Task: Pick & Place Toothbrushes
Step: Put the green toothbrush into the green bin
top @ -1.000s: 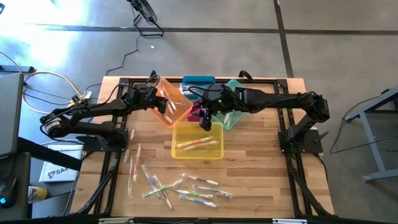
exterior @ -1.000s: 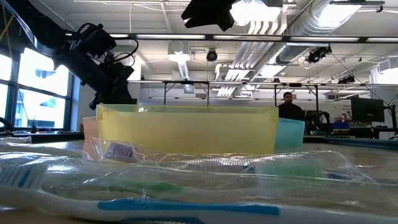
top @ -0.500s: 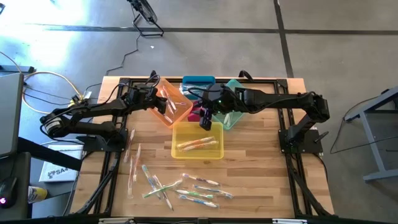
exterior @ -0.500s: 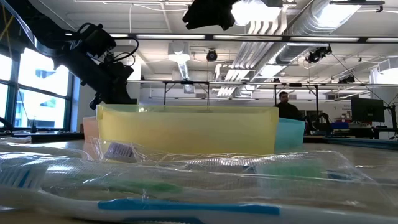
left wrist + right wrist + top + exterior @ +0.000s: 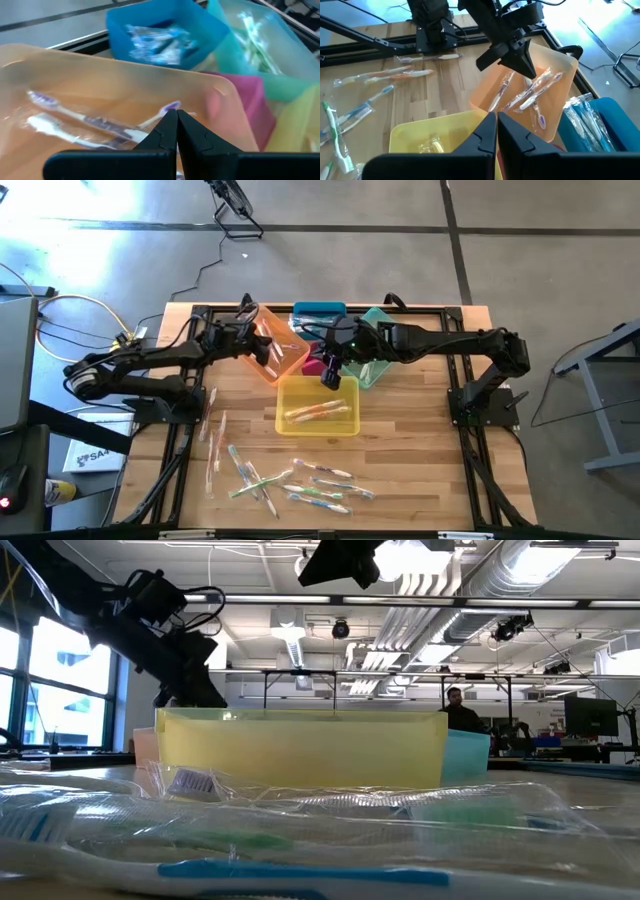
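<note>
While a cluster of translucent bins crowds the far middle of the wooden table (image 5: 420, 460), the orange bin (image 5: 268, 340) sits tilted at the left of the group, the blue bin (image 5: 320, 311) behind it, the teal bin (image 5: 378, 340) to the right, a pink bin (image 5: 250, 100) squeezed in the middle and the yellow bin (image 5: 316, 405) nearest the front. Black frame rails run along both table sides under the arms. The left gripper (image 5: 252, 340) hangs over the orange bin with its fingers pressed together and nothing between them; the right gripper (image 5: 330, 376) hovers above the yellow bin's far edge, likewise closed and empty. Toothbrushes (image 5: 300, 480) lie scattered on the front of the table in crinkled clear wrappers, whitish handles with green, blue and orange accents (the low view shows a blue-striped one right up against the lens). A few more rest along the left rail. Others already lie in the bins: several with purple heads in the orange one, a pair in the yellow one, a wrapped bundle in the blue one.
</note>
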Action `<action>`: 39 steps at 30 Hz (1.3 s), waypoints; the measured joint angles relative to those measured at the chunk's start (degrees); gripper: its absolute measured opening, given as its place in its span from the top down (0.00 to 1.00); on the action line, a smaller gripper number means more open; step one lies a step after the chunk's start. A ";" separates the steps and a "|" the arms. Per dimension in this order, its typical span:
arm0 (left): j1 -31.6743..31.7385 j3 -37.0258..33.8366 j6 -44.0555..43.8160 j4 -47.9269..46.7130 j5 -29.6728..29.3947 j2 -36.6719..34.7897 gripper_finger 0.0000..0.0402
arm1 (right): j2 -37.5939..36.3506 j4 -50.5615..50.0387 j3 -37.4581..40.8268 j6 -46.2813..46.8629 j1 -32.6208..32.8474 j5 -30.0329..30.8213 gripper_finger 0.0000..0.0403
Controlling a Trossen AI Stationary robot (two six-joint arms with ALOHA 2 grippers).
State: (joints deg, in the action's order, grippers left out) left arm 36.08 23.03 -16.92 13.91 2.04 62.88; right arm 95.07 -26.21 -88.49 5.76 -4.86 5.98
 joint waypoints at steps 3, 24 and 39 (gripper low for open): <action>-2.21 0.00 0.71 0.04 -1.57 -0.76 1.00 | 0.00 0.10 0.00 -0.24 0.00 -0.07 0.99; -5.49 0.04 6.82 -8.60 -4.90 -18.04 1.00 | -4.44 7.53 4.78 -3.05 0.00 3.13 0.99; -5.55 0.04 7.67 -10.31 -0.42 -22.80 1.00 | -24.39 30.59 33.19 -2.90 0.77 2.87 0.99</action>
State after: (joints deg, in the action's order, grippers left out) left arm 30.52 23.07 -9.25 3.60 1.62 40.07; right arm 70.68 4.38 -55.30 2.86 -4.09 8.86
